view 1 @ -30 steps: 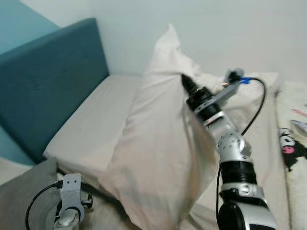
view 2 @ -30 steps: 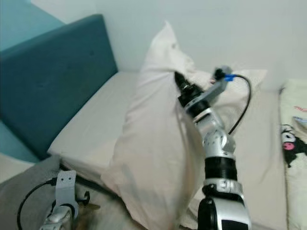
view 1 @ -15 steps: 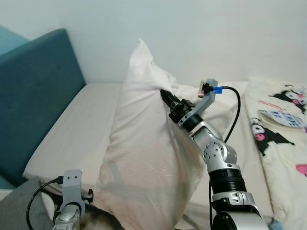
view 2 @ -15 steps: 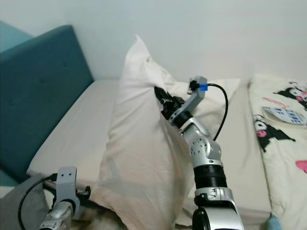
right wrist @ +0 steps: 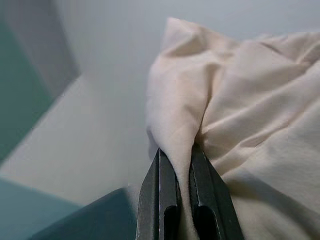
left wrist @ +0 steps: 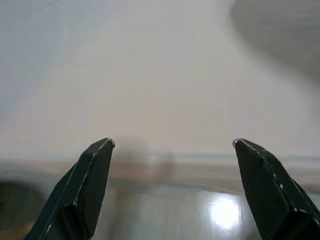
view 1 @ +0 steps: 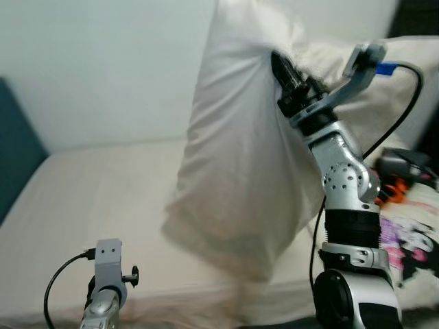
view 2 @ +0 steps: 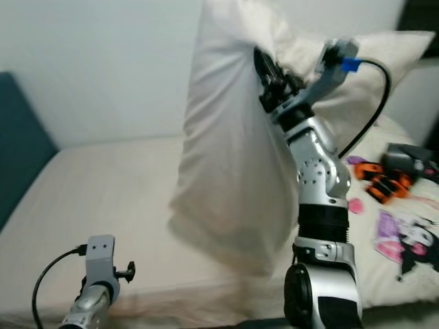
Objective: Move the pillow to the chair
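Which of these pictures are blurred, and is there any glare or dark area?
Both eye views are motion-blurred, most on the pillow and the bed. Left wrist view: soft background, one glare spot on a shiny surface between the open left gripper fingers. Right wrist view: the sharpest, right gripper pinching cloth, evenly lit, background soft.

My right arm (view 1: 343,185) is jointed silver metal with black collars, a black cable (view 1: 405,103) looping from a blue connector (view 1: 385,68). My left wrist (view 1: 106,281) carries a grey bracket, possibly with a small knob.
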Available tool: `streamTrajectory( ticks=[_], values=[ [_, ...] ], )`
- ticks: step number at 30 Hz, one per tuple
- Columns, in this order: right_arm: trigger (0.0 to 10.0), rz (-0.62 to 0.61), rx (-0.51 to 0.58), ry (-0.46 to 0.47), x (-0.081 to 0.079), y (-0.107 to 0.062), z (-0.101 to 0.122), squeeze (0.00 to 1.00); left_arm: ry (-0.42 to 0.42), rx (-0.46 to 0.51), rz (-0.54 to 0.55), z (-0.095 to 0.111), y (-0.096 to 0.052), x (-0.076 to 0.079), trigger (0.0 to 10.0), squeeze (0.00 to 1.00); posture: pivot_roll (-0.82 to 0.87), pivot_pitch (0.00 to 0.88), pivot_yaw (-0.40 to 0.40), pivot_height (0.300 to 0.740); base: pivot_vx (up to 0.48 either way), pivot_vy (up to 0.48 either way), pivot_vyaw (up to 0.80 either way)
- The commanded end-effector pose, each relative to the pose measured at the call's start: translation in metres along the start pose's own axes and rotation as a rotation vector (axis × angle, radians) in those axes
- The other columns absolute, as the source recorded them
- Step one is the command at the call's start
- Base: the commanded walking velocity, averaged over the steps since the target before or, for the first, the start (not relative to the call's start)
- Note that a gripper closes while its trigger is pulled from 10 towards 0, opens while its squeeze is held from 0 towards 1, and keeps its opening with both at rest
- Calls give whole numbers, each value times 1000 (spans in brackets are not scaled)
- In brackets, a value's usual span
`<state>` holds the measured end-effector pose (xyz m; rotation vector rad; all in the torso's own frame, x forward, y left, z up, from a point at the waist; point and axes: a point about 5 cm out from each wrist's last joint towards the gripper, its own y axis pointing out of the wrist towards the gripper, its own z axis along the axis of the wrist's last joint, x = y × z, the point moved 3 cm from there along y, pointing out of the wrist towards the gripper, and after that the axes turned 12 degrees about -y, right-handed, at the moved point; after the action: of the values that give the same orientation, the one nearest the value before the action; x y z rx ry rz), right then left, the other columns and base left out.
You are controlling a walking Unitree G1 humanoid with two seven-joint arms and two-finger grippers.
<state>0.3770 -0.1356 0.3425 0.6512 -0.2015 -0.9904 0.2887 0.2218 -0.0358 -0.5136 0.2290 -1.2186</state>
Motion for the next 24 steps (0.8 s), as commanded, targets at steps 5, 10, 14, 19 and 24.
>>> streamTrajectory(
  ticks=[5, 10, 14, 19, 24],
  values=[
    [0, 26, 16, -34, -9, 6, 8, 0, -4, 2, -17, 0, 0, 5, 10000, 0, -235, 0, 29, 740, 0, 0, -788],
    [0, 9, -18, -27, -8, 3, 0, 0, -2, 3, -23, 0, 0, 6, 10000, 0, -235, 0, 29, 740, 0, 0, -788],
    [0, 8, -45, -5, -13, 0, -9, 0, 0, 9, -31, 3, 1, 7, 10000, 0, -236, 0, 31, 740, 0, 0, -788],
    [0, 24, -57, 21, -20, 1, -15, 0, 0, 20, -39, 7, 2, 8, 10000, 0, -237, 0, 32, 740, 0, 0, -788],
    [0, 32, -60, 38, -25, 2, -18, 0, -2, 27, -44, 9, 3, 10, 10000, 0, -236, 0, 32, 740, 0, 0, -788]
  ],
)
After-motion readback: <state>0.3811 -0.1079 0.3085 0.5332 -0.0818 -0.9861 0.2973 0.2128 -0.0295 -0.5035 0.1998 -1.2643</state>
